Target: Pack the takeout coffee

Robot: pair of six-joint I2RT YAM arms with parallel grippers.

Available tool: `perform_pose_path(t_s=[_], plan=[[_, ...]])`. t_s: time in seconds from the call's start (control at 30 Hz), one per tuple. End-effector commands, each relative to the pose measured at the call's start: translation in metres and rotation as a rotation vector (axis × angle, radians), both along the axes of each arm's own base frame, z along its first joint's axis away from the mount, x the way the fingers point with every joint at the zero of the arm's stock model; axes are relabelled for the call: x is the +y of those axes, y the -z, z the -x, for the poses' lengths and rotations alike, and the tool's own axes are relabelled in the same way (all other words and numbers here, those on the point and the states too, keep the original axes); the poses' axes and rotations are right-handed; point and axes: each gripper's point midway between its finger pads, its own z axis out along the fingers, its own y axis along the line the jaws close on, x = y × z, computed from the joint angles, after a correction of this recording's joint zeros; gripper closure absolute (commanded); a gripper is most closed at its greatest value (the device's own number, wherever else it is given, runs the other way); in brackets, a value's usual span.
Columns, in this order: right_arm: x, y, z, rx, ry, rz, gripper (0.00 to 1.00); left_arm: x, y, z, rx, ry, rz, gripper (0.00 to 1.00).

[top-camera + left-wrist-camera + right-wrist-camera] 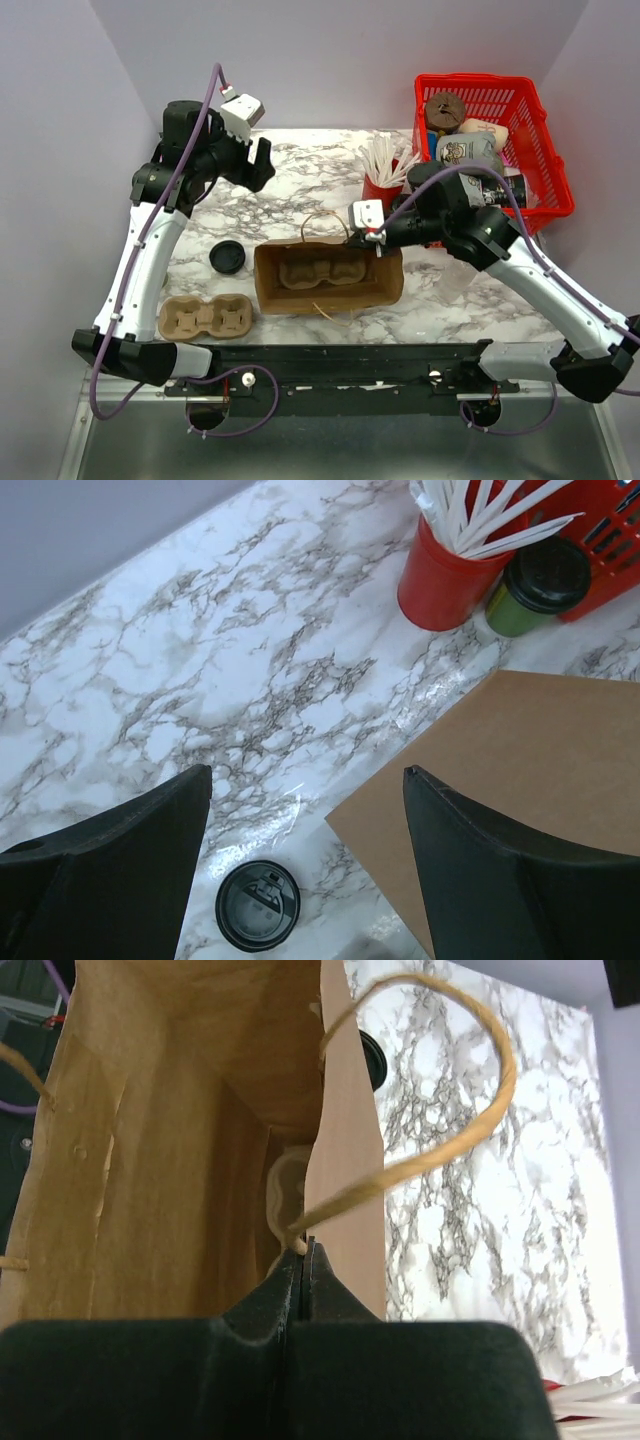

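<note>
My right hand [303, 1252] is clenched on the rim of the paper bag [160, 1160]; next, I reckon, my released left hand [307, 780] must fetch the takeout coffee [538, 588].

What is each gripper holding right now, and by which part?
The right gripper is shut on the brown paper bag, pinching its top rim at the base of the twine loop handle. The left gripper is open, holding nothing.
</note>
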Motion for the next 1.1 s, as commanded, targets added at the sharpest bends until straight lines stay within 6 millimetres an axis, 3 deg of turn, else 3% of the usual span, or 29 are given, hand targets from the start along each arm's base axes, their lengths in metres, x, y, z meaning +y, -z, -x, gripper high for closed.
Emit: perform_pose_path(t_s=[0.0, 0.3, 0.47, 0.5, 0.6, 0.63, 0.67, 0.7, 0.73, 0.77, 0.83, 0.87, 0.97, 1.0, 1.07], plan=[[0.002, -0.009, 0.0, -0.177, -0.01, -0.028, 0.99, 0.013, 0.004, -0.006, -0.012, -0.049, 0.034, 0.15], [0.003, 0.006, 0.031, -0.22, -0.096, -0.024, 0.99, 0.01, 0.037, 0.003, 0.04, 0.021, 0.044, 0.15], [0.011, -0.001, 0.019, -0.156, -0.017, -0.045, 1.0, 0.006, 0.031, 0.002, 0.046, 0.042, 0.053, 0.15], [0.013, -0.007, 0.017, -0.153, -0.011, -0.053, 1.0, 0.007, 0.021, 0.003, 0.036, 0.042, 0.056, 0.15], [0.019, 0.0, -0.005, -0.1, 0.038, -0.032, 0.99, 0.01, 0.003, 0.002, 0.011, 0.025, 0.066, 0.15], [0.018, -0.009, -0.017, -0.093, 0.063, -0.047, 1.0, 0.01, -0.003, 0.004, -0.003, 0.027, 0.068, 0.15], [0.024, 0.003, -0.029, -0.051, 0.077, -0.022, 0.99, 0.011, -0.011, 0.006, -0.026, 0.032, 0.069, 0.15], [0.025, 0.002, -0.037, -0.018, 0.096, -0.026, 0.99, 0.012, -0.02, 0.009, -0.051, 0.046, 0.068, 0.15], [0.024, -0.011, -0.05, -0.014, 0.109, -0.054, 0.99, 0.012, -0.027, 0.013, -0.077, 0.072, 0.063, 0.15], [0.029, -0.001, -0.062, 0.026, 0.118, -0.036, 0.98, 0.01, -0.033, 0.02, -0.097, 0.101, 0.063, 0.15], [0.028, -0.001, -0.079, 0.044, 0.134, -0.035, 0.95, 0.003, -0.038, 0.034, -0.12, 0.198, 0.059, 0.15], [0.03, -0.01, -0.083, 0.031, 0.129, -0.047, 0.93, 0.0, -0.038, 0.04, -0.122, 0.234, 0.058, 0.15], [0.034, -0.009, -0.095, 0.023, 0.143, -0.036, 0.71, -0.012, -0.03, 0.058, -0.105, 0.366, 0.069, 0.15], [0.035, -0.007, -0.098, 0.048, 0.163, -0.035, 0.55, -0.015, -0.025, 0.06, -0.09, 0.397, 0.077, 0.15], [0.033, -0.01, -0.102, 0.064, 0.187, -0.043, 0.48, -0.021, -0.016, 0.061, -0.07, 0.442, 0.093, 0.15]])
